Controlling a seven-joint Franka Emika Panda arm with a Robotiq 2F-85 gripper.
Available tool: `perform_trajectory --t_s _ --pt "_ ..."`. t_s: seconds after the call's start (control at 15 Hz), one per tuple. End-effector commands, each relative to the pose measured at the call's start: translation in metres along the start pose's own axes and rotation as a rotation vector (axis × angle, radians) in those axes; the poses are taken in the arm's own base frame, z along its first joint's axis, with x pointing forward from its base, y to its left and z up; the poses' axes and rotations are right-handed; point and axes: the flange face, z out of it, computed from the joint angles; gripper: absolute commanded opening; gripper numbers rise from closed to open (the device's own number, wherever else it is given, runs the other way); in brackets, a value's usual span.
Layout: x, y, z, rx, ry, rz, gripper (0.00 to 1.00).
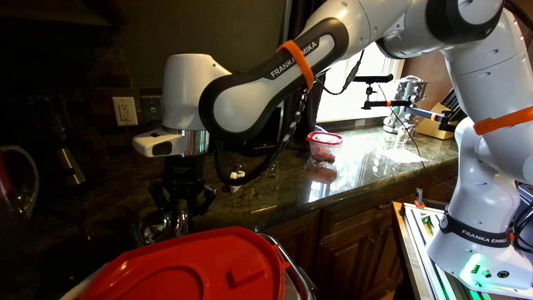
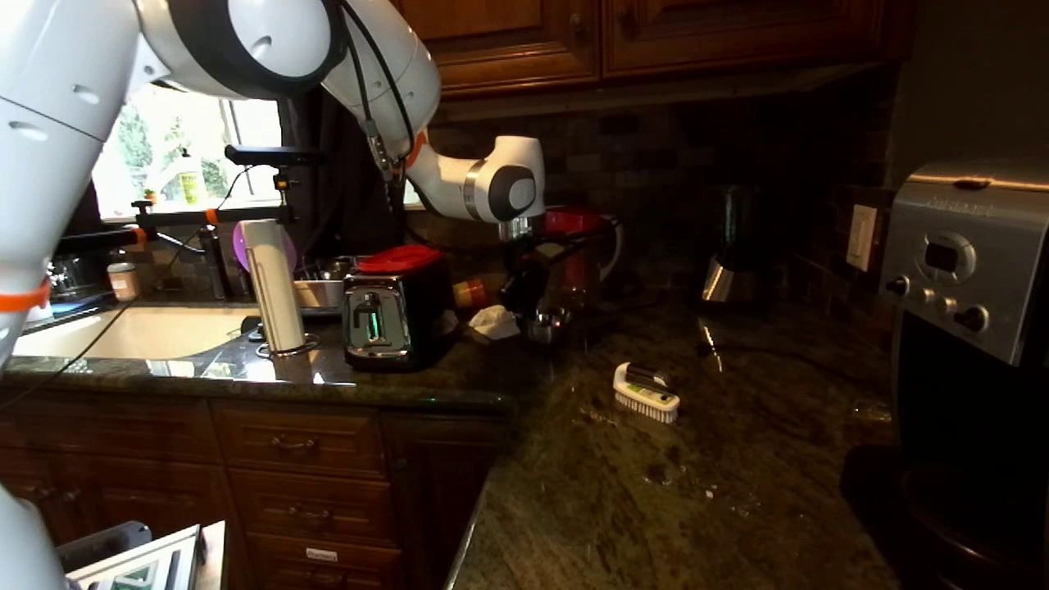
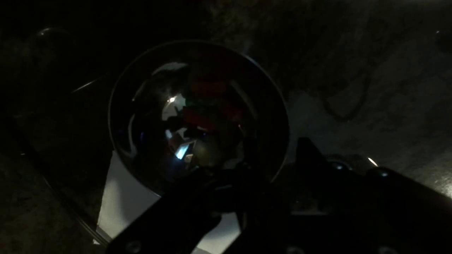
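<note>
A shiny metal bowl (image 3: 197, 116) fills the middle of the dark wrist view. It shows also in both exterior views, as a round reflective bowl (image 1: 155, 228) and as a small bowl (image 2: 549, 326) on the counter. My gripper (image 3: 273, 155) points down at its edge with the jaws apart. One finger is over the bowl's inside, the other finger (image 3: 307, 155) is outside the rim, which passes between them. Whether either finger touches the rim is too dark to tell. Reflections cover the bowl's inside. A white sheet (image 3: 123, 201) lies partly beneath the bowl.
A toaster (image 2: 383, 319) carrying a red lid (image 2: 401, 259) stands close by, with a crumpled white paper (image 2: 494, 323) beside it. A red-topped pitcher (image 2: 578, 266) is behind the gripper. A scrub brush (image 2: 646, 395) and a coffee maker (image 2: 967, 254) are on the counter.
</note>
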Motion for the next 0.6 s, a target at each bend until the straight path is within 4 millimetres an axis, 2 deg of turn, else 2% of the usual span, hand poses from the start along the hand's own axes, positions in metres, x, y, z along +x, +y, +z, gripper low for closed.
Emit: perform_trajectory --t_s 0.0,0.13,0.27,0.4,0.53 --pt "-0.017 -0.007 -0.028 -0.014 0.041 0.047 0.66" --pt "-0.046 -0.019 -0.056 -0.017 0.021 0.105 0.82" --pt "-0.096 -0.035 -0.071 0.016 -0.042 0.138 0.97" --pt "-0.144 -0.054 -0.082 0.035 -0.052 0.232 1.0" --pt "-0.201 -0.074 -0.086 0.037 -0.046 0.342 1.0"
